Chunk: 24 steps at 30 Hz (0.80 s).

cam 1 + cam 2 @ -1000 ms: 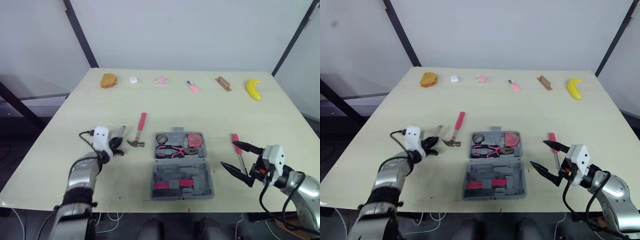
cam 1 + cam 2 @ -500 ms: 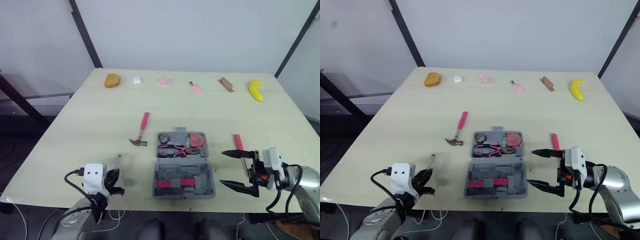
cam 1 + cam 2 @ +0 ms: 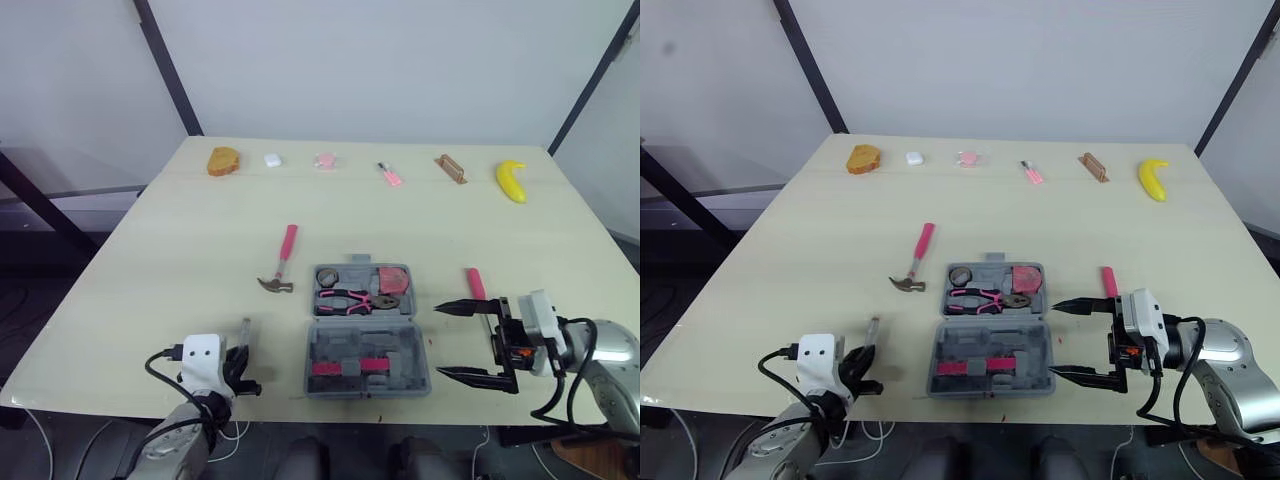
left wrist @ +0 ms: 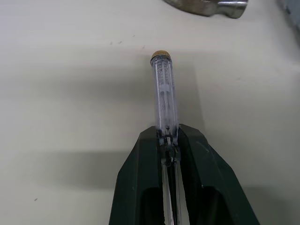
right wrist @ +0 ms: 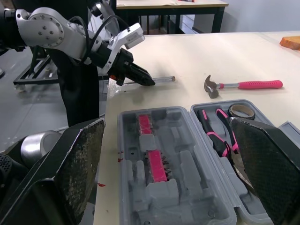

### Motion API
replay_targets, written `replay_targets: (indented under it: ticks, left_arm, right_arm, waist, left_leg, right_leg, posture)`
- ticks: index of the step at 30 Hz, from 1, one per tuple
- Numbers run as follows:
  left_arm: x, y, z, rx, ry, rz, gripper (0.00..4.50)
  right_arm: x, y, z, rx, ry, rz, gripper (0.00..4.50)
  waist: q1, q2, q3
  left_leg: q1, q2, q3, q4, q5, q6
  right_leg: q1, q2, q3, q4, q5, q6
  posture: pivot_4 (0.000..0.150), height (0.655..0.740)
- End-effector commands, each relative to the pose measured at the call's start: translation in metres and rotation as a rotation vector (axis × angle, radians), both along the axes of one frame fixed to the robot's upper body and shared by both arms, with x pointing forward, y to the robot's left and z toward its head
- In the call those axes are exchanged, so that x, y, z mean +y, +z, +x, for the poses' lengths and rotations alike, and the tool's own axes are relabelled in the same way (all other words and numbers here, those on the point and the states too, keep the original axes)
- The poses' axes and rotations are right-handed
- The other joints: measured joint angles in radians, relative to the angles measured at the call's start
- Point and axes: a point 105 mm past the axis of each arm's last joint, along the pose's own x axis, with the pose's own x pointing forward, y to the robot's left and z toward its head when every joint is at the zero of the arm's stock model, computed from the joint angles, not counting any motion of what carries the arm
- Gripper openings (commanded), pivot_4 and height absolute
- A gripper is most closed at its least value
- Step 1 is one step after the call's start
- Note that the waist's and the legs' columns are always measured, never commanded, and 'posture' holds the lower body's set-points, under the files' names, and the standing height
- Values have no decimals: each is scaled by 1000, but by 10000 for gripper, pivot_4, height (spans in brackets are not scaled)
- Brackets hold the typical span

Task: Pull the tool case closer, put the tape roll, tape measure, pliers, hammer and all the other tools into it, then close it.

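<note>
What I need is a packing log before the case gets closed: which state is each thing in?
tool case: open
pliers: in case
tape roll: in case
tape measure: in case
hammer: on table
pink screwdriver: on table
clear screwdriver: in left gripper
right gripper: open

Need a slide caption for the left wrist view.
Left end effector shut on a clear-handled screwdriver, its brass-capped end pointing toward the hammer head on the table.

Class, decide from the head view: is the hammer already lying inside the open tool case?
No, the hammer lies on the table beside the tool case, outside it.
</note>
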Motion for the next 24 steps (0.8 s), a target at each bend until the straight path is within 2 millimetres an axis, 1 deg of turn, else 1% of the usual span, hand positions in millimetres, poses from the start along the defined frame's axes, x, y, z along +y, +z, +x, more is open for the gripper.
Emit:
replay_targets:
  ticks: [1, 2, 3, 5, 6, 7, 8, 9, 10, 11, 14, 15, 18, 20, 22, 24]
  left_arm:
    - [0, 9, 5, -47, -14, 8, 11409]
    - [0, 10, 5, -48, -12, 8, 13885]
    - [0, 10, 5, -48, -11, 8, 20358]
    - [1, 11, 3, -47, -17, 13, 28184]
    - [1, 12, 3, -48, -21, 12, 34860]
    - [1, 14, 2, -51, -22, 12, 37465]
    - [2, 18, 3, -66, -28, 19, 41101]
    - [3, 23, 5, -82, -35, 26, 42795]
    - [4, 26, 6, -93, -40, 31, 44142]
    - [5, 30, 7, -104, -44, 36, 44142]
    - [8, 53, 21, -170, -166, 88, 44142]
    - [9, 62, 28, -191, -244, 119, 44142]
    - [5, 74, 38, -189, -479, 195, 44142]
    - [2, 77, 40, -161, -648, 253, 44142]
    - [1, 79, 40, -135, -864, 355, 44142]
    - [0, 83, 42, -123, -1019, 395, 44142]
  right_arm:
    - [2, 6, -2, -47, 1, 3, 45000]
    - [2, 6, -2, -47, -1, 3, 45000]
    - [2, 6, -2, -47, -4, 3, 45000]
    - [1, 3, -2, -48, -20, -7, 45000]
    - [1, 1, -2, -48, -24, -15, 45000]
    - [1, 0, -2, -47, -27, -18, 45000]
    - [1, 0, -2, -49, -31, -17, 45000]
    - [1, 0, -2, -51, -33, -15, 45000]
    - [1, 0, -1, -52, -35, -14, 45000]
    - [2, 0, 0, -55, -37, -12, 45000]
    - [4, 0, 1, -62, -39, -8, 45000]
    - [5, 0, 2, -64, -39, -7, 45000]
    - [8, 0, 4, -69, -37, -3, 45000]
    - [10, 0, 5, -73, -35, 1, 45000]
    - [12, -1, 4, -75, -34, 8, 45000]
    - [14, -2, 5, -76, -37, 14, 45000]
  waist:
    - [-1, 0, 0]
    - [-1, 0, 0]
    - [-3, 0, 0]
    - [-3, 0, 0]
    - [-3, 0, 0]
    - [-3, 0, 0]
    - [-3, 0, 0]
    - [-3, 0, 0]
    - [-3, 0, 0]
    - [-2, 0, 0]
    - [-1, 0, 0]
    - [0, 0, 0]
    - [0, 1, 0]
    - [-3, 1, 0]
    - [-4, 1, 1]
    - [-3, 2, 1]
  left_leg:
    - [0, 0, 0, 0, 0, 0]
    - [0, 0, 0, 0, 0, 0]
    - [0, 0, 0, 0, 0, 0]
    - [0, 0, 0, 0, 0, 0]
    - [0, 0, 0, 0, 0, 0]
    - [0, 0, 0, 0, 0, 0]
    - [0, 0, 0, 0, 0, 0]
    - [0, 0, 0, 0, 0, 0]
    - [0, 0, 0, 0, 0, 0]
    - [0, 0, 0, 0, 0, 0]
    - [0, 0, 0, 0, 0, 0]
    - [0, 0, 0, 0, 0, 0]
    - [0, 0, 0, 0, 0, 0]
    - [1, 0, 1, 0, 0, 0]
    - [1, 0, 2, -1, 0, 0]
    - [0, 0, 4, -1, 0, 0]
  right_leg:
    - [0, 0, 0, 0, 0, 0]
    - [0, 0, 0, 0, 0, 0]
    - [0, 0, 0, 0, 0, 0]
    - [0, 0, 0, 0, 0, 0]
    - [0, 0, 0, 0, 0, 0]
    - [0, 0, 0, 0, 0, 0]
    - [0, 0, 0, 0, 0, 0]
    - [0, 0, 0, 0, 0, 0]
    - [0, 0, 0, 0, 0, 0]
    - [0, 0, 0, 0, 0, 0]
    - [0, 0, 0, 0, 0, 0]
    - [0, 0, 0, 0, 0, 0]
    - [0, 1, -1, 0, 0, -1]
    - [0, 1, 0, 0, 0, 0]
    - [0, 1, 0, 0, 0, 0]
    - [-1, 1, -1, -1, 0, 0]
  posture:
    - [1500, 7400]
    - [1500, 7400]
    - [1500, 7400]
    - [1500, 7400]
    - [1500, 7400]
    - [1500, 7400]
    - [1500, 7400]
    - [1500, 7400]
    - [1500, 7400]
    - [1500, 7400]
    - [1500, 7400]
    - [1500, 7400]
    - [1500, 7400]
    - [1500, 7400]
    - [1500, 7400]
    - [1500, 7400]
